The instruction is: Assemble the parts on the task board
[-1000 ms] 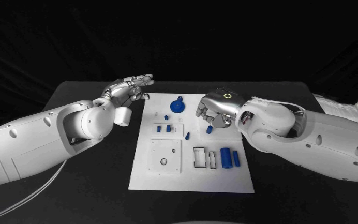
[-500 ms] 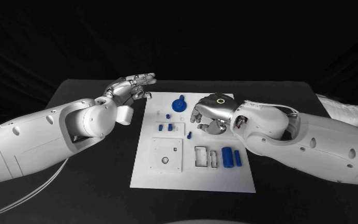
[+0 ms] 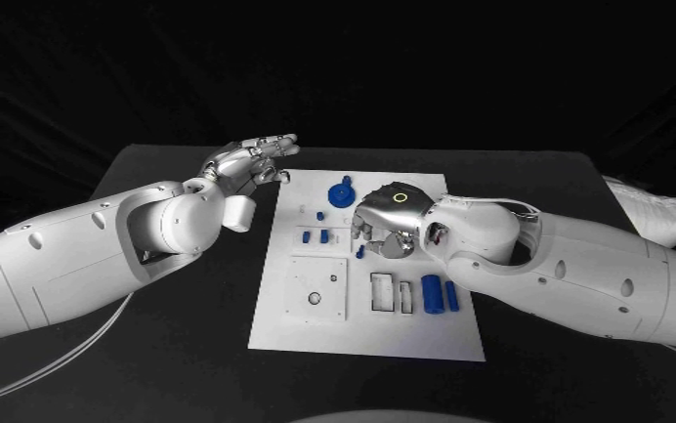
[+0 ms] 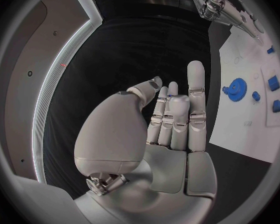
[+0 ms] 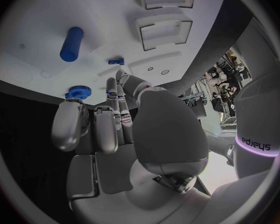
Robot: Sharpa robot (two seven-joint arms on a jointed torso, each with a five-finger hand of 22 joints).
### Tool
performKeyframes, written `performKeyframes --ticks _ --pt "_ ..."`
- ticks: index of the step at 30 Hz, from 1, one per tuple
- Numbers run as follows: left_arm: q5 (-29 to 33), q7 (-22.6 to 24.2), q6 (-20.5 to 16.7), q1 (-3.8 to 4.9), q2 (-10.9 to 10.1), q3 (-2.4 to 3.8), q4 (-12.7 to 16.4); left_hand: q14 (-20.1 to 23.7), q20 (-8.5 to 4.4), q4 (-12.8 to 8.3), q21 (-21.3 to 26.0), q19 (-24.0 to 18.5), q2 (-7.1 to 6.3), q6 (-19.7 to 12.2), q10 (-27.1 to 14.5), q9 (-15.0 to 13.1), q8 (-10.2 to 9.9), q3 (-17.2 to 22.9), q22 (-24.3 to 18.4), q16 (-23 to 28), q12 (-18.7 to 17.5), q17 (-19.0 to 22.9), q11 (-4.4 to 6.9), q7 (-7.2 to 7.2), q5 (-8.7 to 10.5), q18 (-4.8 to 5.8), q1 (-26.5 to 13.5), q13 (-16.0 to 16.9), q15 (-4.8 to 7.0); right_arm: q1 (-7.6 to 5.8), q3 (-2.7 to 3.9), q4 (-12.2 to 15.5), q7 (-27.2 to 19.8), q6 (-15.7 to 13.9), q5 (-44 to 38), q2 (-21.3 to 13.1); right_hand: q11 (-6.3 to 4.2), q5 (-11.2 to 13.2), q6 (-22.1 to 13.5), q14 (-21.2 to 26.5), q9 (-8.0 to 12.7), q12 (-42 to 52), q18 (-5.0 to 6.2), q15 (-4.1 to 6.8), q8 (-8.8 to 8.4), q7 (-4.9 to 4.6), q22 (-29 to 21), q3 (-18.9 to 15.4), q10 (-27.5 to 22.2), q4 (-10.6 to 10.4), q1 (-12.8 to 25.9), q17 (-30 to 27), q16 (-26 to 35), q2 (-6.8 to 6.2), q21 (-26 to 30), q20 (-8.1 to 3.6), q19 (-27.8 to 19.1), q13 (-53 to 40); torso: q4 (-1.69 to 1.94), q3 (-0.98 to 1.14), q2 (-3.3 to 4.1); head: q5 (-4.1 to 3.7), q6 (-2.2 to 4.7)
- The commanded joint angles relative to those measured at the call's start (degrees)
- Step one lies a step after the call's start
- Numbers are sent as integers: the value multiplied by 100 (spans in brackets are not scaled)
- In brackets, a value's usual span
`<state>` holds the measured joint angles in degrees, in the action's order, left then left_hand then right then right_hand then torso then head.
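Observation:
The white task board (image 3: 282, 330) lies in the middle of the table. On it are a blue gear (image 3: 340, 193), two small blue pegs (image 3: 316, 237), a small blue piece (image 3: 360, 252) and two blue cylinders (image 3: 440, 296). My right hand (image 3: 383, 220) hovers over the board's middle with its fingers pointing down and nothing in them. In the right wrist view its fingertips (image 5: 119, 76) reach toward the small blue piece (image 5: 116, 61), near the gear (image 5: 79, 91) and a cylinder (image 5: 71, 44). My left hand (image 3: 254, 161) is raised off the board's far left corner, its fingers (image 4: 177, 109) straight and empty.
Two white rectangular frames (image 3: 383, 291) stand on the board beside the cylinders, and a square white plate (image 3: 313, 289) with a hole lies near the left edge. Black table (image 3: 169, 345) surrounds the board.
My right hand has moved leftward over the board toward its middle, covering a small blue piece that lay beside it. The left hand has stayed almost still.

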<state>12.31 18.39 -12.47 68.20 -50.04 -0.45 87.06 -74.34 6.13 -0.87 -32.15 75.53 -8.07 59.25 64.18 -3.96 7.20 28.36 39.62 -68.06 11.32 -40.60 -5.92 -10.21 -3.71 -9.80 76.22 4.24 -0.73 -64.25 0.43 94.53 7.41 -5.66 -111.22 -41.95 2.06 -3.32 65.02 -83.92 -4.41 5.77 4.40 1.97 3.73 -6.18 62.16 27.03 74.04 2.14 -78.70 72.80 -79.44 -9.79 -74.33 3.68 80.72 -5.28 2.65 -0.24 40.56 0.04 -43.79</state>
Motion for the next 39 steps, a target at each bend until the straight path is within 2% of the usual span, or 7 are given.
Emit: performKeyframes --ticks 1,10,14,24,32,39 --pt "-43 5 127 2 5 3 20 25 -13 -37 17 -42 7 -39 -19 8 17 -2 -9 36 27 5 0 -6 -11 -51 53 -7 3 7 -4 -47 -53 197 -308 55 13 20 -16 -309 8 11 99 33 1 11 -3 -45 -30 -2 -7 -10 14 16 26 -27 0 -5 0 -4 -4 11 -25" --pt "-44 3 120 3 -6 3 29 25 -13 -37 17 -42 7 -39 -19 8 17 -2 -9 36 27 5 0 -6 -11 -51 53 -7 3 23 -31 -116 -32 542 -305 141 26 13 11 -307 3 -6 98 23 10 -2 -11 -78 -81 -17 11 -26 24 42 34 -20 -2 -4 -5 -1 -2 41 -58" --pt "-45 3 118 3 -13 3 35 32 -10 -41 20 -44 5 -48 -29 9 17 -12 -11 38 32 15 -3 -10 -4 -51 51 -8 0 32 -37 -146 31 647 -275 159 53 -6 15 -305 4 -18 95 -6 4 -27 -12 -197 -117 -99 152 -41 32 13 39 0 -1 -5 -8 -3 -5 46 -62" --pt "-45 2 118 3 -21 3 43 32 -10 -41 20 -44 5 -48 -29 9 17 -12 -11 38 32 15 -3 -10 -4 -51 51 -8 0 55 -42 -256 163 560 -57 236 130 -22 35 -301 4 -55 95 -63 3 -105 -11 -478 -152 -398 518 -57 35 12 43 71 10 1 -6 1 -4 52 -74" --pt "-45 0 117 3 -22 3 46 32 -10 -41 20 -44 5 -48 -29 9 17 -12 -11 38 32 15 -3 -10 -4 -51 51 -8 0 106 -43 -373 217 511 85 328 134 -28 45 -303 4 -63 97 -64 4 -112 -6 -506 -151 -460 547 -49 27 65 39 78 16 2 -4 0 -1 56 -82" --pt "-45 -2 113 3 -24 3 46 33 -10 -42 21 -45 5 -50 -32 9 18 -13 -12 38 33 17 -4 -10 -4 -51 51 -8 -1 144 -43 -427 219 552 155 362 122 -30 67 -306 1 -72 97 -56 8 -98 7 -481 -140 -491 478 -34 12 167 32 78 25 2 -6 1 -3 62 -97"
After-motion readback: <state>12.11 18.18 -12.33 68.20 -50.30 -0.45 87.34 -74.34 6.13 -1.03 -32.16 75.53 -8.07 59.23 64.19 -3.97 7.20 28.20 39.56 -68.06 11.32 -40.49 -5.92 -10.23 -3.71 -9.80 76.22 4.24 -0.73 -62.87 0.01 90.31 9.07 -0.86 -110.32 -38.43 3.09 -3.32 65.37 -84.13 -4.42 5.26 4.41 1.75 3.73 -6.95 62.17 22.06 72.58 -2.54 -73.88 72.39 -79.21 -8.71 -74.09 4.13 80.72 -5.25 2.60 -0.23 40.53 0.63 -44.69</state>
